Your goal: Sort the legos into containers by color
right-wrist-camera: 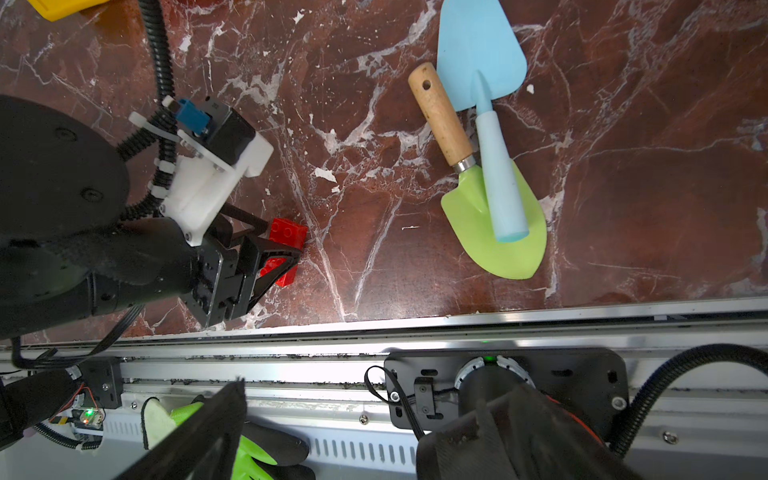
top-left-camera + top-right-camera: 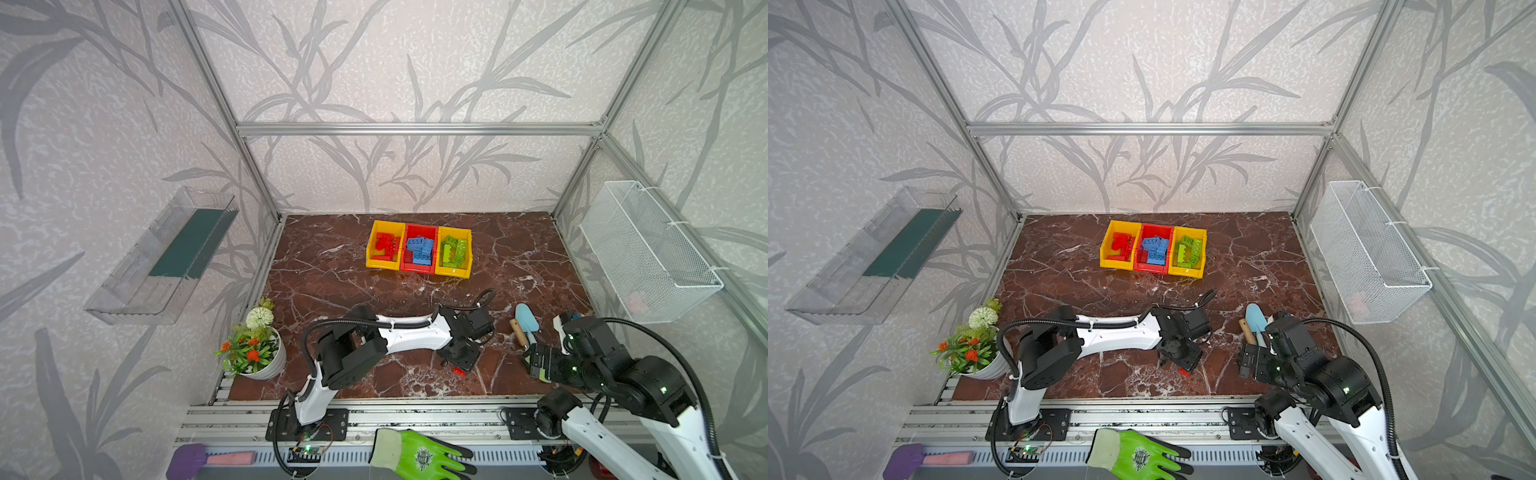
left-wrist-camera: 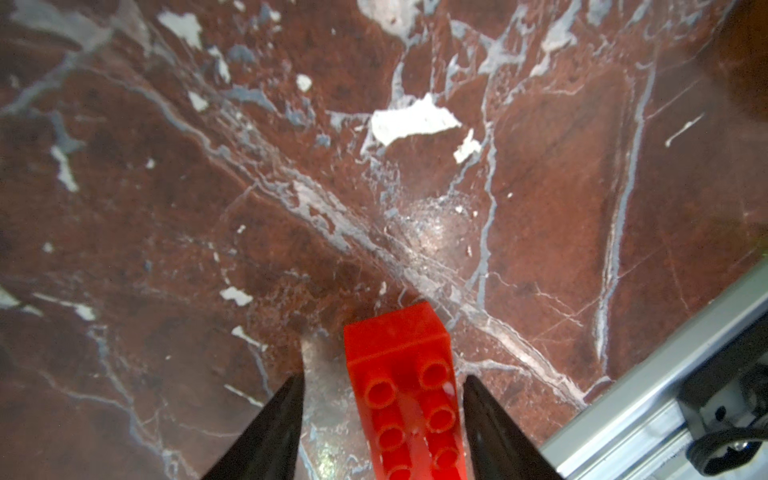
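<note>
Found the legos (image 2: 419, 249) lying sorted by colour in the three containers (image 2: 417, 269) at the back of the desk (image 2: 332, 291). Found one red brick (image 3: 399, 374) remaining near the front edge, straddled by the half-narrowed left hand (image 3: 383, 378), gap on one side, not yet gripped. Noted right hand (image 1: 359, 390) wide, empty; judged nearly complete.

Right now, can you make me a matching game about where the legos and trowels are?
1 blue legos
2 green legos
3 lone red brick
4 blue trowel

A lying across the green trowel
B in the red bin
C between the left pincer fingers
D in the yellow bin right of the red one

Pairs: 1-B, 2-D, 3-C, 4-A
</note>
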### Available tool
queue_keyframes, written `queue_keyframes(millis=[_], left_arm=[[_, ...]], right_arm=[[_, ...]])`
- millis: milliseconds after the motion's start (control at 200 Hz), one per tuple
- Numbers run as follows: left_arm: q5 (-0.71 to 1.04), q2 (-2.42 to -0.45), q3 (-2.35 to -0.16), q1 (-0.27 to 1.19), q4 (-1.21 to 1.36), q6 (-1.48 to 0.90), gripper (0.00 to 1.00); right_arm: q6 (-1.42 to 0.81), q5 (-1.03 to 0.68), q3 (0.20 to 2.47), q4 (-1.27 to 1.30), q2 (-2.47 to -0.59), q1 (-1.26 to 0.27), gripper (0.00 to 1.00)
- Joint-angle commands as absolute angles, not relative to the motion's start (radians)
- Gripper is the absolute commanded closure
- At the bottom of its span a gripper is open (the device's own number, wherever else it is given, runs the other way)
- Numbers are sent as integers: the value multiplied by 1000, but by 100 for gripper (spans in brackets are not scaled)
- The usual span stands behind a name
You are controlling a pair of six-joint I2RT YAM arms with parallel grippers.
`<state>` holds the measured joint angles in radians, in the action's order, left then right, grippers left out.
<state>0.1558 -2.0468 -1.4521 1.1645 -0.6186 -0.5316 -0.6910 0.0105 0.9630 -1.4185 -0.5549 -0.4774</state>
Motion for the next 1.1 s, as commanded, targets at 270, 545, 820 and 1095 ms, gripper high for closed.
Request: queue_keyframes(millis=[270,545,820,1095], left_arm=[[149,-2085,-1462,1152,-665,-518,54],[87,-2080,-1456,1147,-722,-527,68],[-19,-2051,-1475,1098,-809,-566,81],[-132,-1958,-1590,988,-950,-496,81]], right_arm=[[-719,31,931,-1426,-540,-472,1],[-721,38,920,-1423,-536,-473,1],[-716,19,913,-1390,-550,-472,1],[-709,12,929,-1338,-604,-472,1]])
